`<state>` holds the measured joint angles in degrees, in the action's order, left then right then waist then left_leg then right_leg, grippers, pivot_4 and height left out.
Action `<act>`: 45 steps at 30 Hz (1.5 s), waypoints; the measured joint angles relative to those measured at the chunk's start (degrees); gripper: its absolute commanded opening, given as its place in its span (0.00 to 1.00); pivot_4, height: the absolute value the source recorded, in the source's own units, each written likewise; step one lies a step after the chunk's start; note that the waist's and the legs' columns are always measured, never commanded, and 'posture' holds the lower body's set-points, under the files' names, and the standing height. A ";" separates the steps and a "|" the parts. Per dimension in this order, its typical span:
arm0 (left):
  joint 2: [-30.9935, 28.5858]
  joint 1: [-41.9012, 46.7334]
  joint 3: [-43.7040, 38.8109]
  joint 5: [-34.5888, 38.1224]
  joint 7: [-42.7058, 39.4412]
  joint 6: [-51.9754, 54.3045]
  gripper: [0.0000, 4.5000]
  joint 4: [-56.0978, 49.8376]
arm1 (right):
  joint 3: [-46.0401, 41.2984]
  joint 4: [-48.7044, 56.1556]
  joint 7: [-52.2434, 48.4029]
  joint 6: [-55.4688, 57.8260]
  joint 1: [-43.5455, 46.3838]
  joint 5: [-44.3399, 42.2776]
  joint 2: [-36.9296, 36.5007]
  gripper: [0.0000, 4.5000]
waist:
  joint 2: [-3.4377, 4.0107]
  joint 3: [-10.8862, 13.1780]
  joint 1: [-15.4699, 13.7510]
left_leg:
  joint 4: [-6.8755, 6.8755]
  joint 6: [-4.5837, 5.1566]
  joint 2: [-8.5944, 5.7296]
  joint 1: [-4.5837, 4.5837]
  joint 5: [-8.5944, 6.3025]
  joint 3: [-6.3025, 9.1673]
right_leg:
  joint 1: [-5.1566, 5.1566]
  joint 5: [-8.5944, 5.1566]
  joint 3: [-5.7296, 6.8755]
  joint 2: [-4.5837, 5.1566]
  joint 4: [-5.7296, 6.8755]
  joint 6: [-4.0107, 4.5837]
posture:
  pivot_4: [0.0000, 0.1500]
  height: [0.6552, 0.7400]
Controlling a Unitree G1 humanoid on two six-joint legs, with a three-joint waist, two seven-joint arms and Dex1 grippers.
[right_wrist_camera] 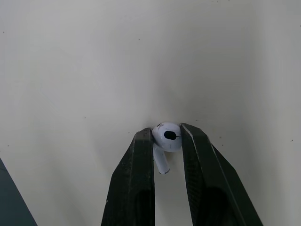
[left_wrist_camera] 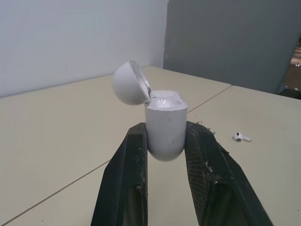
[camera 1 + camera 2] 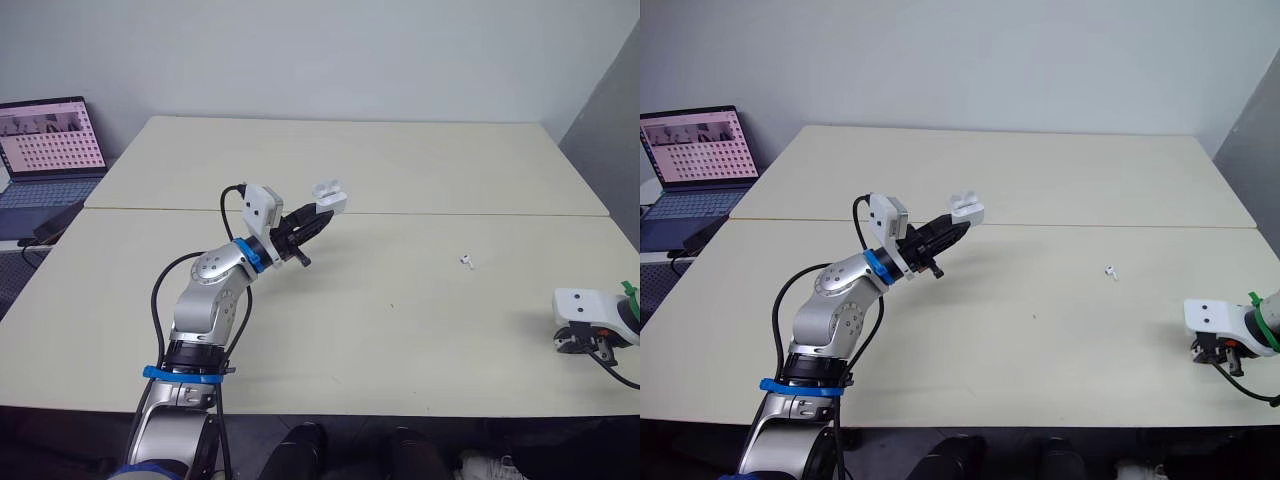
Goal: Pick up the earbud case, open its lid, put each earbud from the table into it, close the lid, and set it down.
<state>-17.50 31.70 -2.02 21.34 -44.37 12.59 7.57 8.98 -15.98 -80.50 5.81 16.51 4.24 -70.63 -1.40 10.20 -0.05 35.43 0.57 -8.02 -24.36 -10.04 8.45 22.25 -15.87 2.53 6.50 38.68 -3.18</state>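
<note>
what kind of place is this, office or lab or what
Likely an office or lab workroom: two plain cream tables pushed together, an open laptop beside them, a bare white wall behind.

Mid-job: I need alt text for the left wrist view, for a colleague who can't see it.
The left tool grips the white earbud case upright between its black fingers, with the lid flipped open. Beyond it, a loose earbud lies on the cream table.

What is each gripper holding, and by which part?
Left gripper grips the open earbud case by its lower body; right gripper pinches an earbud by its head.
</note>
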 measured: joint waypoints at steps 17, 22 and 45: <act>5.21 -0.69 1.78 0.02 1.27 -0.49 0.17 -0.56 | -19.40 35.34 43.04 50.24 29.04 -36.54 51.02 0.10 | -0.08 0.00 -0.79 | 0.42 -0.34 0.13 -0.42 -0.11 0.25 | 0.39 0.08 -0.02 -0.26 0.14 0.12 | 1.00 1.00; 7.22 0.46 3.02 0.02 1.26 -0.52 0.17 -0.56 | -17.46 37.37 52.28 47.17 29.02 -35.55 57.81 0.10 | -0.05 -0.01 -0.58 | 0.47 -0.11 0.08 -0.40 -0.19 0.27 | 0.48 0.12 -0.11 -0.32 0.28 0.16 | 1.00 1.00; 8.89 4.02 2.77 -1.32 3.95 -4.92 0.17 1.97 | -8.01 35.07 61.59 35.62 22.95 -26.76 60.74 0.10 | -0.04 -0.02 0.49 | 0.41 -0.27 0.10 -0.40 -0.10 0.18 | 0.62 0.14 -0.22 -0.36 0.36 0.17 | 1.00 1.00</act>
<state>-8.61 35.72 0.75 20.02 -40.43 7.67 9.54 0.97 19.10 -18.91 41.44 39.46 -22.52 -9.89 -1.44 10.18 0.44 35.84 0.31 -7.92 -24.77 -10.14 8.63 22.88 -15.73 2.31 6.14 39.04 -3.00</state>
